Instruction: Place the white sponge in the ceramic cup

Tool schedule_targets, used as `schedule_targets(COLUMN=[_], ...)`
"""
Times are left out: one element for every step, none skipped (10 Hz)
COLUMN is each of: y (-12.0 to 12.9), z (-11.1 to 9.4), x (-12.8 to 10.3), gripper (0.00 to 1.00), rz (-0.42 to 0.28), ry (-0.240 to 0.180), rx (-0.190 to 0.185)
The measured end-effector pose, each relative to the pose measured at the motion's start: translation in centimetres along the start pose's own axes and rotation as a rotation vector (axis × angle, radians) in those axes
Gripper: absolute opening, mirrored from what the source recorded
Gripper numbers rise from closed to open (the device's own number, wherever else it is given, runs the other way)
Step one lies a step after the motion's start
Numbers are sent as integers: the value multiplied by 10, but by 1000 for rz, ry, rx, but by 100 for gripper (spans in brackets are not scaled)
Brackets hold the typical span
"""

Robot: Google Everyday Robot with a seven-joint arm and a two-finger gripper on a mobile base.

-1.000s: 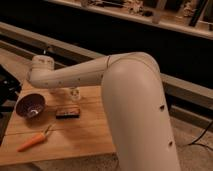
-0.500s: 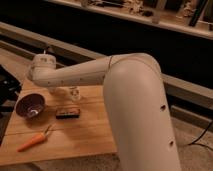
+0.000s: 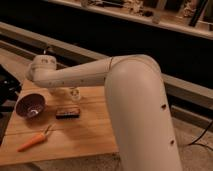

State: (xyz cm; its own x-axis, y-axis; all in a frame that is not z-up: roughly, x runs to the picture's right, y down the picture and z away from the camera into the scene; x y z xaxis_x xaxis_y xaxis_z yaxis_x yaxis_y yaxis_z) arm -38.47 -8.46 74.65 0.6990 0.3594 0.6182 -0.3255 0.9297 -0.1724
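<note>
Barely shifted, arm (image 3: 82,75) stretches left over table (image 3: 85,137), gripper hidden behind wrist (image 3: 42,68).

Hand hidden; arm (image 3: 100,75) spans wooden table (image 3: 85,135).

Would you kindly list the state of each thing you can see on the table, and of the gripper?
Purple bowl: upright, open side up, at the table's left.
Black block: lying flat, nothing touching it.
Carrot: lying flat near the front edge.
Small pale shaker: standing upright.
Gripper: at the arm's far end above the table's back left.
</note>
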Motion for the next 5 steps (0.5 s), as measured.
schedule_targets(y=[-3, -6, -8, -9, -8], z=[-1, -3, -4, -5, -4], x=[0, 1, 5, 6, 8], gripper=[0, 0, 0, 0, 0], rz=[10, 22, 37, 43, 48], ry=[-9, -20, -30, -35, -39], rx=[6, 12, 18, 20, 20])
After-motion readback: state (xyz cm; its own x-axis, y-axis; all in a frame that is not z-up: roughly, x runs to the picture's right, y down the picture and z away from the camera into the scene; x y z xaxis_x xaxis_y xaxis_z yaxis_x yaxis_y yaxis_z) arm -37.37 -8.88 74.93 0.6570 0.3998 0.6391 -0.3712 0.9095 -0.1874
